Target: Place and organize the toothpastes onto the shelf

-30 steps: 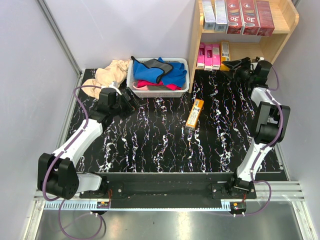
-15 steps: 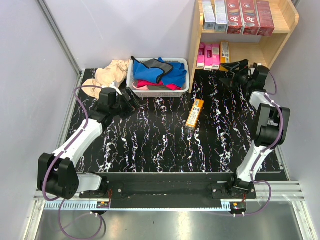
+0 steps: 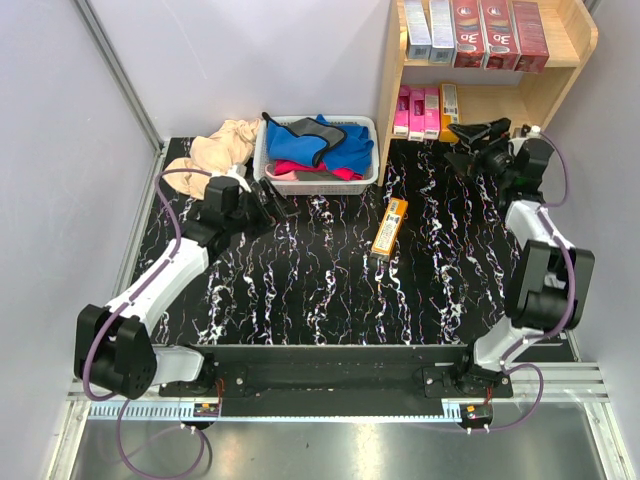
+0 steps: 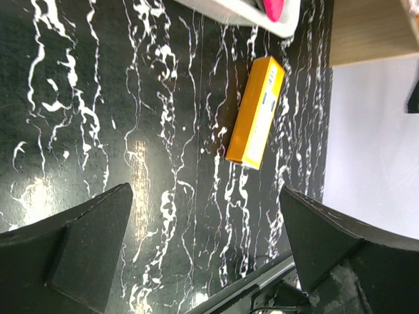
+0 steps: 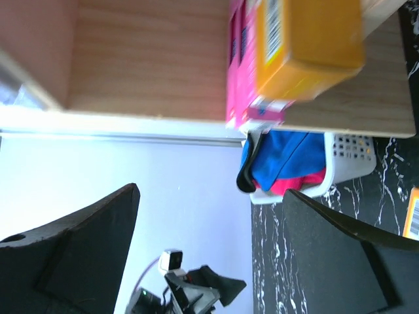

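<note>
one orange-yellow toothpaste box lies flat on the black marbled table, between the two arms. it is just past the right corner of the white basket and apart from the foot of the wooden shelf. every other box i can see is already up there.

i'd guess it is light and mostly hollow, stiff along its length, with thin card walls that would dent under a hard squeeze. the printed faces look smooth, so it may slide in a loose pinch. the sensible hold seems to be across the narrow width near the middle, so neither end droops or swings. lying flat, its two long edges are free for fingers to come down on either side.

by my count there are ten boxes:
- top tier: two silver-grey and three dark red, standing side by side.
- lower tier: three pink and one orange-yellow, packed to the left, with bare board to their right.
- on the table: the loose one.

the right gripper hovers at the mouth of the lower tier, fingers spread with nothing between them. the left gripper hovers well above the table by the basket, also spread wide and empty, and its wrist camera looks across at the loose box. the basket holds blue and pink cloths, and a beige cloth lies beside it.
</note>
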Tool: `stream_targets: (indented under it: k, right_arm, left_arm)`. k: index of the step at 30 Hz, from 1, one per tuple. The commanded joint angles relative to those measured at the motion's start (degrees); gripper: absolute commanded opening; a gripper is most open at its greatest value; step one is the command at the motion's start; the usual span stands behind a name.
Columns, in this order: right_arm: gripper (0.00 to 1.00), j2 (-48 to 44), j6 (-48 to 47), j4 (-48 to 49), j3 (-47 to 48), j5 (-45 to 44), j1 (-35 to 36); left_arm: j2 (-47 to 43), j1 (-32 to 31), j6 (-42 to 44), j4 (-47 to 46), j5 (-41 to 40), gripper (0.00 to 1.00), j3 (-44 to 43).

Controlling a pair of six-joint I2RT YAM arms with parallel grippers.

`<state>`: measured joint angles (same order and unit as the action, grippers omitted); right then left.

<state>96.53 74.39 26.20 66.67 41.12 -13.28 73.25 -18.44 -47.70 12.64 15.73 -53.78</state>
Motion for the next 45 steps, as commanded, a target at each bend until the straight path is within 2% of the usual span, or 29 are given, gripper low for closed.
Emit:
stream_targets:
  k: [1,4,8,14,20,27,35,45]
  right_arm:
    - [1.0,-9.41,-3.28,-1.39,-3.82,-0.34,-0.17]
    - [1.0,-15.03,-6.79,-6.15,-7.08,-1.04,-0.17]
    - [1.0,-21.99,-10.39,-10.8,-12.52,-1.92,-0.17]
    - [1.0,-31.92,-16.11,-20.38,-18.14,-3.07,-0.17]
    - [1.0,-41.15,-18.57,-27.67,-27.63,-3.07,-0.17]
    - [1.0,-51.43,-23.23,-39.45,-33.54,-4.29,-0.17]
    - [1.0,-55.75,-26.57,-46.32,-34.68,-5.7,-0.17]
    - [1.0,-55.05,-27.72,-47.2,-35.56,-5.53,-0.17]
  left_arm:
    - [2.59,-3.09,3.4,-0.08,-1.57,0.99,-6.23]
    - [6.28,-6.43,4.9,1.85,-3.15,0.99,-10.01]
    - [11.98,-13.44,7.09,5.27,-10.69,0.99,-15.12]
    - [20.77,-20.31,9.73,8.62,-17.29,0.99,-23.56]
    - [28.24,-23.92,10.96,8.8,-19.59,0.99,-29.88]
    - [36.95,-27.62,14.3,10.82,-21.79,0.99,-40.15]
    - [46.62,-29.81,16.41,13.2,-22.41,0.99,-49.4]
    - [57.42,-30.61,18.61,16.71,-22.58,0.99,-61.88]
